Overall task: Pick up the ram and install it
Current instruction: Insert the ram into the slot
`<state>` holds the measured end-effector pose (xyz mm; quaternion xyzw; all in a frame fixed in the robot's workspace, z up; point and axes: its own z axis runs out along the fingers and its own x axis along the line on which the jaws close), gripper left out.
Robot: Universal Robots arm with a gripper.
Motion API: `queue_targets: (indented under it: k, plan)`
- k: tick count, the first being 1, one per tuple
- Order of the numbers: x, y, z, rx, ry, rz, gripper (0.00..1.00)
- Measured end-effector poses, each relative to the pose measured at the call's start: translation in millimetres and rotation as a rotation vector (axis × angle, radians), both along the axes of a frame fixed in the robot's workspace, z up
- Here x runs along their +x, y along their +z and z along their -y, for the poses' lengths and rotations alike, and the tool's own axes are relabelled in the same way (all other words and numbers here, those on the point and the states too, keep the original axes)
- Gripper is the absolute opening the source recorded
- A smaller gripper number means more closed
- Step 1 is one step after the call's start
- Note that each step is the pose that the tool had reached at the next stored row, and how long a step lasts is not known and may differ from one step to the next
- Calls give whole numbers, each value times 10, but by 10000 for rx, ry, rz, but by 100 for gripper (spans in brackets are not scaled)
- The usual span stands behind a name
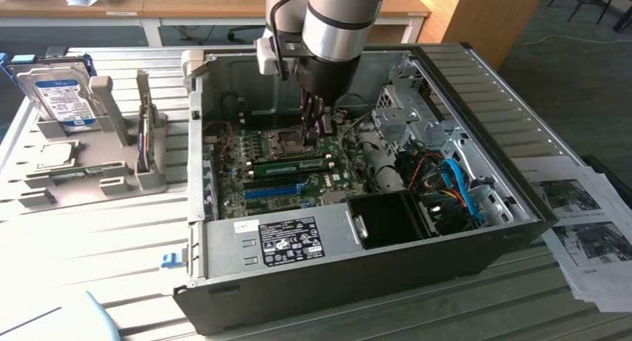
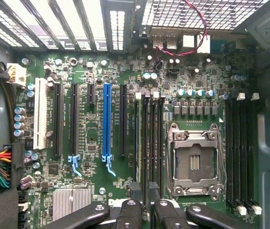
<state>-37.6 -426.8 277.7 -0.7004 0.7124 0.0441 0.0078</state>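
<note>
— Green circuit board with dark chips: is that the ram (image 1: 291,164), just past the blue expansion slot (image 1: 272,190) on the motherboard (image 1: 331,182)?

— Yes. It stands on edge in one of the memory slots (image 2: 150,143), the one closest to the blue slot, on the near side of the CPU socket (image 1: 287,142). Whether it is pressed fully home I cannot tell.

— How would it handle?

— Light and stiff, I'd judge, but fragile. It is a thin board with soldered chips and a contact edge that shouldn't be rubbed. It won't take bending, so any push should go straight down the slot, never sideways. The best hold is across the two flat faces near the top edge, or by the short ends, clear of the contacts.

— Slippery?

— Probably a little. The faces are smooth and narrow, and a grip off centre could let it tilt.

— And the claw (image 1: 319,134)?

— It is low inside the computer case (image 1: 345,289), at the ram's end toward the exterior view's right. In the wrist view its fingertips (image 2: 135,191) stand nearly closed, straddling the slot ends, with nothing clamped between them that I can see. One tip sits right over the ram's end, but I cannot say whether it touches.

— Beyond it?

— More memory slots behind the socket. Outside the case, on the table (image 1: 99,230), a hard drive (image 1: 59,97) stands in a grey holder.
</note>
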Motion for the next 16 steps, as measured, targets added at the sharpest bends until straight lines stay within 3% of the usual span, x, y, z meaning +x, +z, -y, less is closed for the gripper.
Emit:
queue_targets:
  k: [16]
  plan:
    - [0, 51, 0, -1, 0, 0, 18]
